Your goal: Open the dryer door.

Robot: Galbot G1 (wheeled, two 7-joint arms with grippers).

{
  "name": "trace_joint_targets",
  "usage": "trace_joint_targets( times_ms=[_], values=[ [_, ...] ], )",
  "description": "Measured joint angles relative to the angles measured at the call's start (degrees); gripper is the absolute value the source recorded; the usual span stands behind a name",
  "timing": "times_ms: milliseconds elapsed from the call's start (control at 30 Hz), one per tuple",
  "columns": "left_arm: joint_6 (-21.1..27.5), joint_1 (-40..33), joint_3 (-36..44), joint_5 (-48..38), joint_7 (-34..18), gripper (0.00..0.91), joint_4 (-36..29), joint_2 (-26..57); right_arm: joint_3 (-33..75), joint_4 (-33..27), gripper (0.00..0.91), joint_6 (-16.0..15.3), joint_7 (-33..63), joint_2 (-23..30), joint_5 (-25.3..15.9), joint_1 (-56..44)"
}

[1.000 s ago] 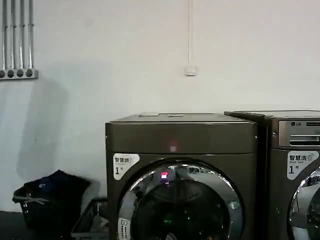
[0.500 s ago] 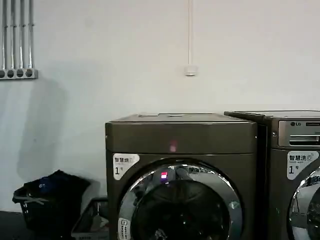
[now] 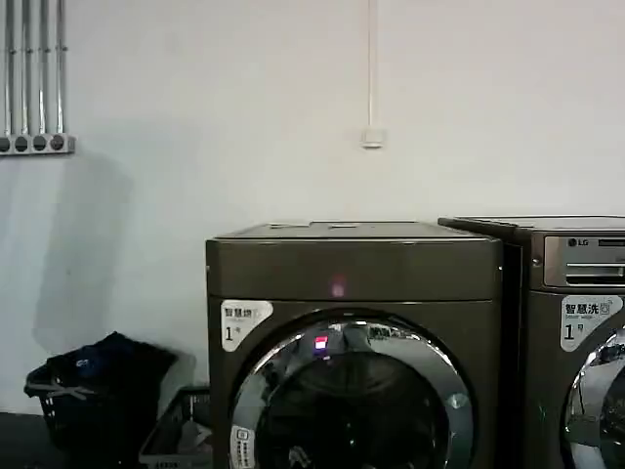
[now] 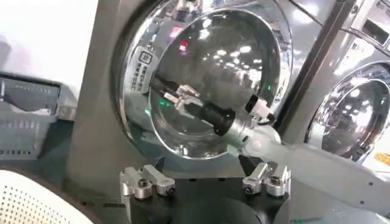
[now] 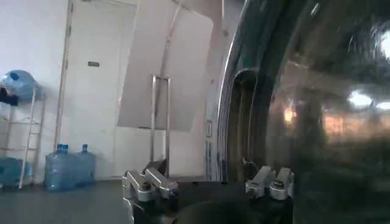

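Observation:
The dryer is a dark bronze-grey front-loader with a white "1" sticker and a small red light. The dryer door sits shut against its front, a chrome ring around dark glass. My right arm reaches across the glass in the left wrist view, with the right gripper close in front of the dryer door. The right gripper is open with nothing between its fingers, beside the door's ring. My left gripper hangs back from the door, open and holding nothing.
The LG-marked machine stands right against the dryer, with its own chrome door. A dark laundry basket and a grey crate sit on the floor to the left. A white perforated basket is near my left gripper.
A pale shape at the bottom edge of the door glass in the head view has slid to the left. The dryer door has not moved.

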Motion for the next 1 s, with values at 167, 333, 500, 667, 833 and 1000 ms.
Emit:
trace_joint_targets(
  times_ms=[167, 333, 500, 667, 833, 1000],
  values=[
    [0.00, -0.07, -0.03, -0.02, 0.00, 0.907, 0.01, 0.08, -0.03, 2.16, 0.907, -1.31, -2.50, -2.29, 0.05, -0.79],
    [0.00, -0.16, -0.12, -0.05, 0.00, 0.907, 0.27, 0.21, 0.01, 4.26, 0.907, -2.43, -4.32, -4.28, -0.09, -1.83],
    [0.00, -0.22, -0.16, 0.72, 0.02, 0.907, 0.72, 0.49, -0.47, 5.79, 0.907, -2.68, -4.97, -4.89, -0.11, -2.32],
    [0.00, -0.49, -0.27, 7.25, 2.40, 0.907, 2.16, 1.51, -1.28, 6.94, 0.907, -3.01, -5.63, -5.58, -0.16, -2.64],
    [-4.86, -2.00, -1.74, 13.11, 6.94, 0.907, 5.66, 3.07, -2.30, 8.22, 0.907, -3.47, -6.54, -6.19, -0.96, -3.06],
    [-8.41, -4.14, -2.64, 14.10, 9.67, 0.907, 10.31, 5.40, -3.03, 9.22, 0.907, -3.66, -7.48, -7.27, -1.87, -3.31]
  ],
)
